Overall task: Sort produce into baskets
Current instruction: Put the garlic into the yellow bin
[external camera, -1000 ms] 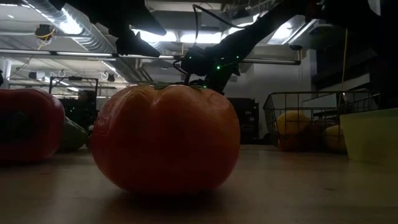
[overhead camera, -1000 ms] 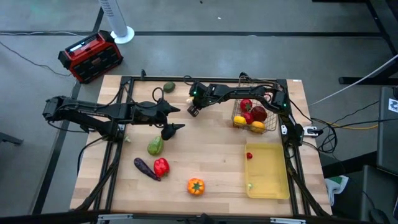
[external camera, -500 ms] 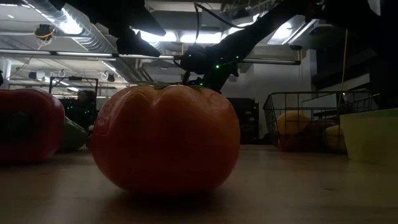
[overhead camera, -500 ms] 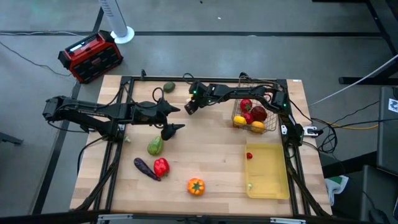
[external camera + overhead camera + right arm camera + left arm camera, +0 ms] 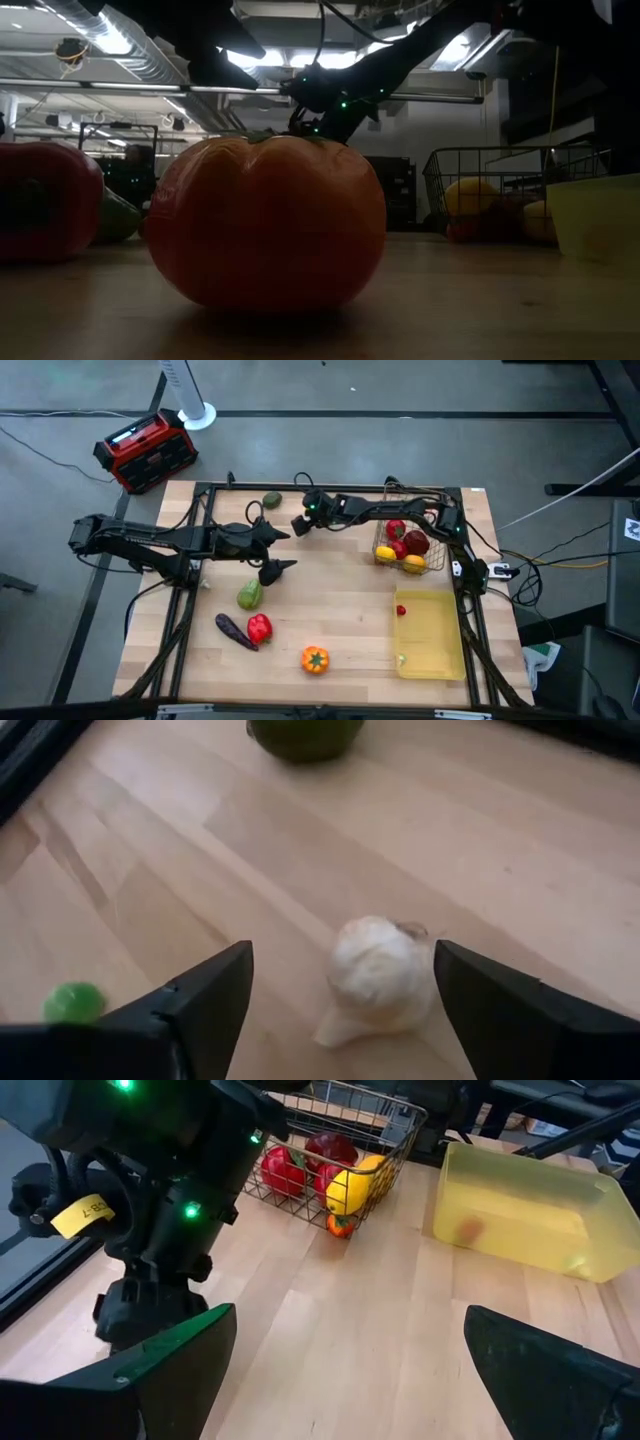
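Note:
A white garlic (image 5: 380, 975) lies on the wooden table near its far edge. My right gripper (image 5: 340, 960) (image 5: 299, 524) is open above it, one finger on either side, touching nothing. A green fruit (image 5: 272, 500) (image 5: 305, 735) lies just beyond. My left gripper (image 5: 284, 550) (image 5: 350, 1345) hovers open over the table's middle left with nothing between its fingers. The wire basket (image 5: 443, 550) at the right holds red, yellow and orange produce. The yellow tray (image 5: 435, 645) in front of it holds a small red piece (image 5: 401, 610).
Loose on the near left lie a green piece (image 5: 249, 595), a purple eggplant (image 5: 233, 631), a red pepper (image 5: 259, 627) and an orange fruit (image 5: 315, 659) (image 5: 265, 220). A tiny green ball (image 5: 72, 1002) sits near the garlic. A red-and-black box (image 5: 145, 450) stands off the table.
My right gripper has opened, rolled at the wrist, and its fingers have swung a little toward the table's far edge, over the garlic. The garlic has stayed on the table. My left arm has kept still.

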Available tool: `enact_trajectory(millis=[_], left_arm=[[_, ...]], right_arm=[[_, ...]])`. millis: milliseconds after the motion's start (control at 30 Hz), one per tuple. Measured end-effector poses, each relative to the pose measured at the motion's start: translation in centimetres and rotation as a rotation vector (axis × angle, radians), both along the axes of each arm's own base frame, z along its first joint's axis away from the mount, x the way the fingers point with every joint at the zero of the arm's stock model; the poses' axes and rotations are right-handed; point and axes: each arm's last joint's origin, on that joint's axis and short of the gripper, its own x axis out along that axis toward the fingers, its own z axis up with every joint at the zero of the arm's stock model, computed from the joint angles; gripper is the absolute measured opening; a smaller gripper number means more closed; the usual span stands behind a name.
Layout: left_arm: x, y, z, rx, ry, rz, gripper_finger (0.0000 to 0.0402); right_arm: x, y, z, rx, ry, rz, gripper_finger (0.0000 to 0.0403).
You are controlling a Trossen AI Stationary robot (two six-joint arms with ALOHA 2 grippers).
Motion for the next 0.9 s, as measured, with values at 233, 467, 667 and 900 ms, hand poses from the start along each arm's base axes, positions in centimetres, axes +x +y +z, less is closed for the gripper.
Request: enact_trajectory(millis=[233, 467, 667, 900], left_arm=[[0.00, 0.00, 0.00, 0.005, 0.002, -0.003, 0.0389], [0.00, 0.00, 0.00, 0.006, 0.002, -0.004, 0.0388], [0.00, 0.00, 0.00, 0.007, 0.002, -0.003, 0.0388], [0.00, -0.02, 0.00, -0.036, -0.010, 0.017, 0.0388]], right_arm=[[0.08, -0.19, 0.13, -0.018, -0.017, -0.035, 0.0296], [0.05, -0.24, 0.15, -0.031, -0.012, -0.048, 0.0272], [0.09, -0.09, 0.11, 0.007, -0.021, -0.010, 0.0266], [0.01, -0.19, 0.26, 0.058, -0.039, 0.079, 0.0266]])
